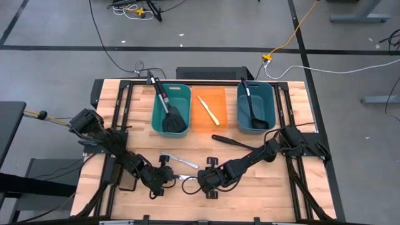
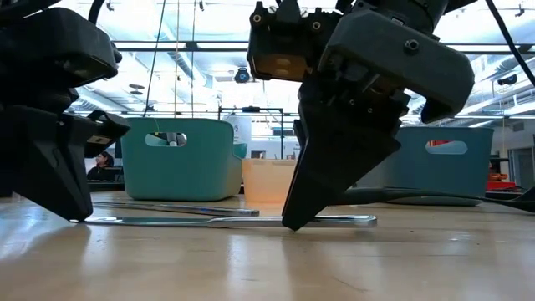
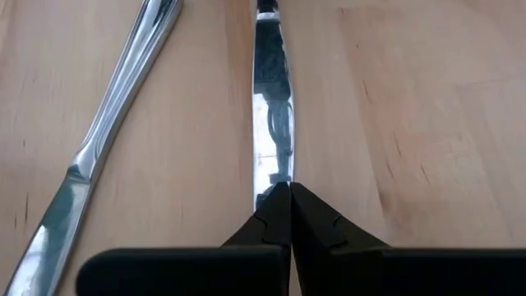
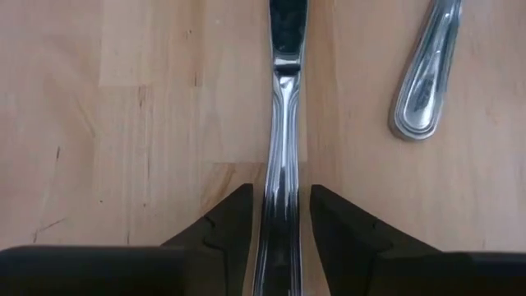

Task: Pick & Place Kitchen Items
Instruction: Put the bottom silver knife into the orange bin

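Left gripper [image 1: 170, 179] has its jaws pinched shut at the tip of a silver knife [image 3: 272, 115] lying flat near the bench's front edge. Right gripper [image 1: 201, 181] straddles the handle, jaws parted, not gripping yet. Looks like the pickup step; next it probably needs to squeeze and lift.

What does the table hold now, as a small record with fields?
left pincer: shut, tips touching first knife's end
right pincer: open, astride first knife's handle
second knife: loose beside it
table ladle: before right bin
left bin: spatula
orange bin: yellow knife
right bin: second ladle
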Action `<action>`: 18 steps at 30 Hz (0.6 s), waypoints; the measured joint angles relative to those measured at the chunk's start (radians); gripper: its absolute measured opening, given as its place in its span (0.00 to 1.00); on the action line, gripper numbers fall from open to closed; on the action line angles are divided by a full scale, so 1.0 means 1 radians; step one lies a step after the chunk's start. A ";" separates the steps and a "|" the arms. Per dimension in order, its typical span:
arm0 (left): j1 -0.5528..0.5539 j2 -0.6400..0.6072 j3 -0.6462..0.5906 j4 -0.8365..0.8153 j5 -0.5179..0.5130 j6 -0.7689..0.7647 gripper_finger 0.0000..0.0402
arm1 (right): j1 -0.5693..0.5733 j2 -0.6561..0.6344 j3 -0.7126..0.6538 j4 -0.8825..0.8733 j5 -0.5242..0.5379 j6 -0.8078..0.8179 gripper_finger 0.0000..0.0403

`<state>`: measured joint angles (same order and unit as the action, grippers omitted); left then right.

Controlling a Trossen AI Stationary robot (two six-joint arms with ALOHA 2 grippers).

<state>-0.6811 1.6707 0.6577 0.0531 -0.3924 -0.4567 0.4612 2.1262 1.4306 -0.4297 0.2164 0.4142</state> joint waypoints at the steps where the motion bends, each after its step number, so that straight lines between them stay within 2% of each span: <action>1: 0.000 0.000 0.001 -0.003 0.000 -0.007 0.01 | -0.002 0.000 0.000 -0.001 -0.010 -0.003 0.33; 7: 0.000 0.040 0.003 0.003 -0.007 -0.052 0.01 | -0.017 -0.039 0.001 -0.052 -0.036 -0.004 0.33; 18: 0.002 0.078 0.003 0.042 -0.003 -0.055 0.01 | -0.017 -0.054 0.003 -0.187 -0.186 0.038 0.35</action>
<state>-0.6788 1.7489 0.6609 0.0949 -0.3954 -0.5119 0.4442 2.0719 1.4338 -0.6168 0.0306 0.4524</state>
